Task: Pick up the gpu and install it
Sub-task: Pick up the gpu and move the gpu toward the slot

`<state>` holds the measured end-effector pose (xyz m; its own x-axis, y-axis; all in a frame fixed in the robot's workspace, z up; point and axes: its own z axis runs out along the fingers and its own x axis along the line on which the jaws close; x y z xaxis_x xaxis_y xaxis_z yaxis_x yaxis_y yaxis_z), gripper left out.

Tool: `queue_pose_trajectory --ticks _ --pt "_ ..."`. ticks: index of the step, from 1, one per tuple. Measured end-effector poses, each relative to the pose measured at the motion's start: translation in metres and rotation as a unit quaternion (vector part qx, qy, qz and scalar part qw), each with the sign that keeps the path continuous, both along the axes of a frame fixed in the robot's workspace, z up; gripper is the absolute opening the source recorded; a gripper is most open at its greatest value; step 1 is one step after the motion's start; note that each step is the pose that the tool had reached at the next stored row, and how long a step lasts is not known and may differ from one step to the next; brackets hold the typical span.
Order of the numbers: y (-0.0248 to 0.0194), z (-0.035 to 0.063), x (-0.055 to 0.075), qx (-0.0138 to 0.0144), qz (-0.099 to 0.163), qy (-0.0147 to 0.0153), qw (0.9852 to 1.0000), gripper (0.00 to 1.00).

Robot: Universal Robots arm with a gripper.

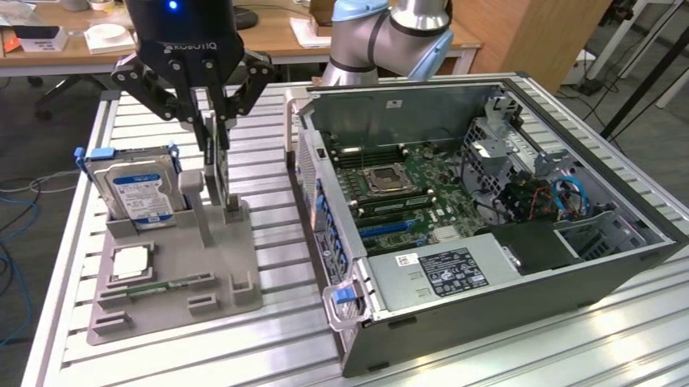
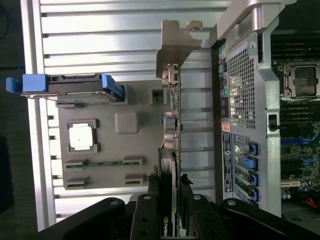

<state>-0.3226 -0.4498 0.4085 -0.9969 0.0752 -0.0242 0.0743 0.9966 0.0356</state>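
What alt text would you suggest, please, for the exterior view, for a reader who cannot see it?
A gripper grips the gpu, standing on edge at a gray holder beside a hard drive. An open computer case lies on the table at the exterior view's right.

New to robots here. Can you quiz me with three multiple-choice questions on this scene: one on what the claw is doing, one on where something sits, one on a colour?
1. The gripper is:
A. open and empty
B. closed on the gpu
C. closed on a cable

2. The hard drive stands:
A. in the grey holder
B. on the floor
C. in the gripper

3. The hard drive's side clips are:
A. red
B. yellow
C. blue

Answers:
1. B, the thin card is clamped in it edge-on.
2. A, it stands upright in a slot of the holder.
3. C, blue shows at both ends of the drive.
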Motion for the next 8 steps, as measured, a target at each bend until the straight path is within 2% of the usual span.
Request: queue_pose_trajectory --ticks 3,4,5,8 --pt "0.0 0.0 0.0001 0.0 0.0 0.0 1.0 0.26" --pt "0.0 0.0001 0.0007 0.0001 0.0 0.0009 1.0 0.26" --pt "0.0 0.0001 0.0021 0.0 0.0 0.0051 1.0 0.26" --pt "0.0 0.0 0.0067 0.0 0.0 0.0271 0.9996 0.26"
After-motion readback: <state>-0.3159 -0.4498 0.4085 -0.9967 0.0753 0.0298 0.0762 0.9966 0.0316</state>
